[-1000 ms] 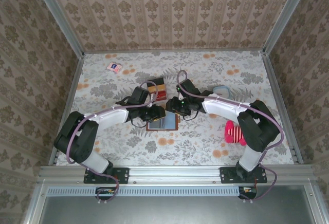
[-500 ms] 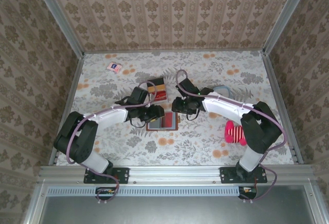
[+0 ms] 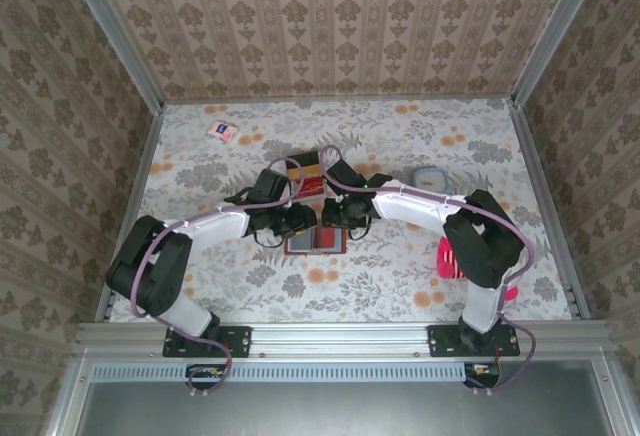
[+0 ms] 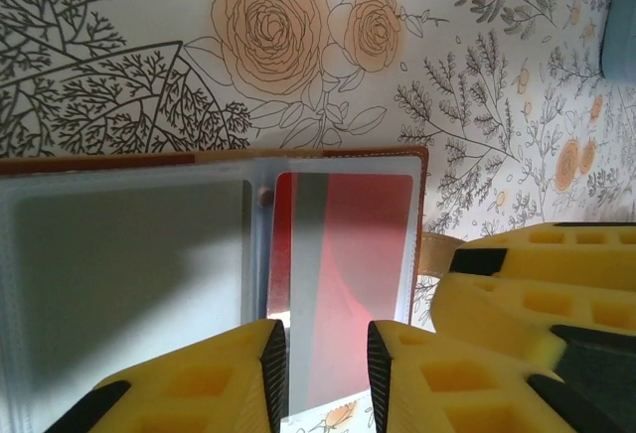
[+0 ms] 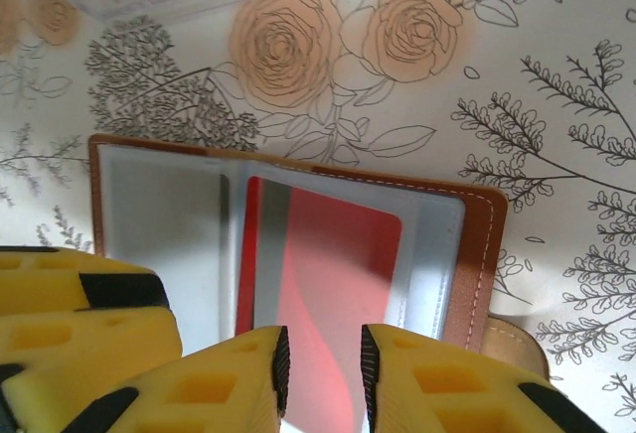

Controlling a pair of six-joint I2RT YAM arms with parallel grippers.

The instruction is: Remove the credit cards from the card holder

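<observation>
**Two grippers close in on an open card holder at mid-table.** From bases at the bottom of the overhead view, both arms reach forward and fold inward, elbows out and wrists pitched down. The left gripper [image 3: 300,221] and right gripper [image 3: 340,214] sit almost nose to nose above the brown card holder [image 3: 315,241], which lies open and flat at frame centre.

In each wrist view the yellow fingers [image 4: 199,383] stand narrowly apart, clamped on nothing. They hang over the lower edge of a red credit card [image 4: 343,264] tucked in a clear sleeve on the holder's right-hand page.

The removal looks barely begun. One gripper would best pin the holder while the other pinches the card's edge and draws it straight along the sleeve; two grippers crowding one card risk dragging the holder.

Beyond lies a red-and-orange tray [image 3: 305,171], and farther off, upper left, a pink-and-white packet [image 3: 222,131].
</observation>
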